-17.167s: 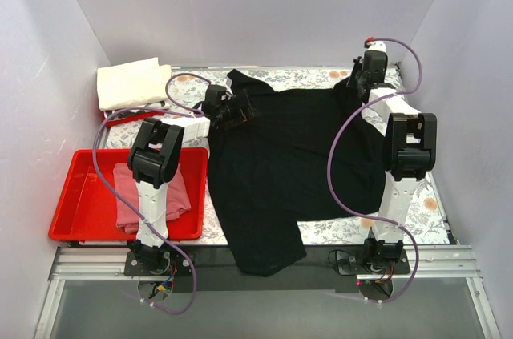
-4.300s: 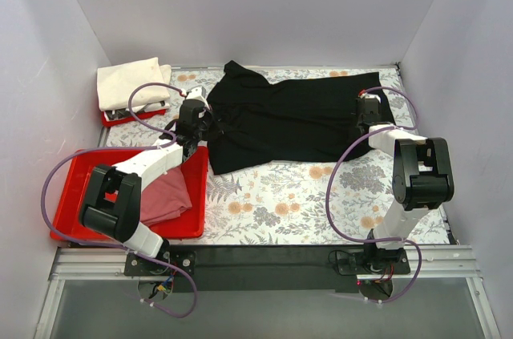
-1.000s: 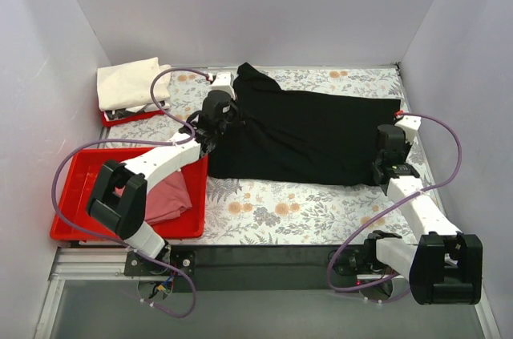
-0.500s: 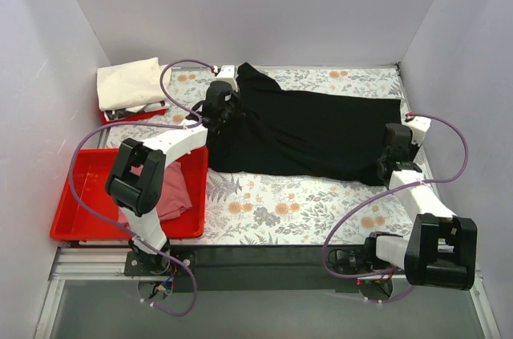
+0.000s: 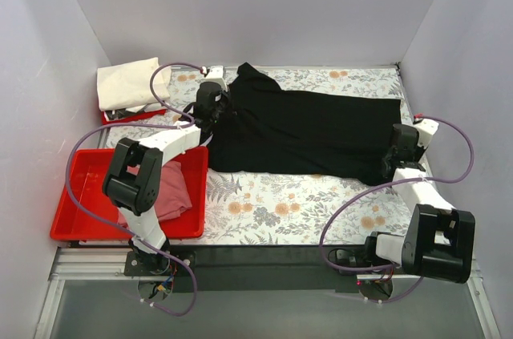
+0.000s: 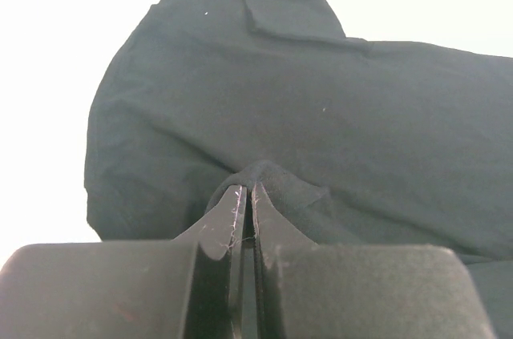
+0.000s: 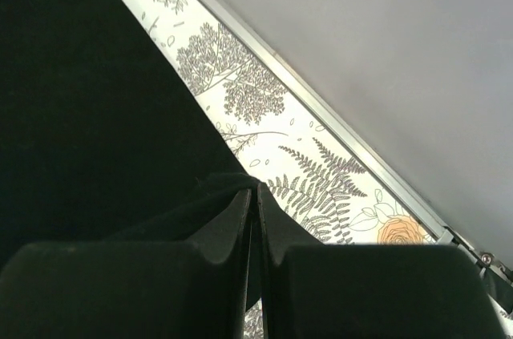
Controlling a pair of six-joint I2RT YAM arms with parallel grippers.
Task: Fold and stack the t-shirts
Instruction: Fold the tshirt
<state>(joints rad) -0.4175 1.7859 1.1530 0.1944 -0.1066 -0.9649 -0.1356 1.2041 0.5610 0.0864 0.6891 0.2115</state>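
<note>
Crosswise lies black t-shirt (image 5: 304,135); each end pinched in jaws.

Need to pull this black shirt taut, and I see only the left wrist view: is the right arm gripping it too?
Observer: Yes. The right jaws are shut on a pinched fold at the right end of the black shirt.
Operator: Where is the pink shirt?
Observer: The pink shirt lies in the red tray at the near left, beside the left arm's base.
</note>
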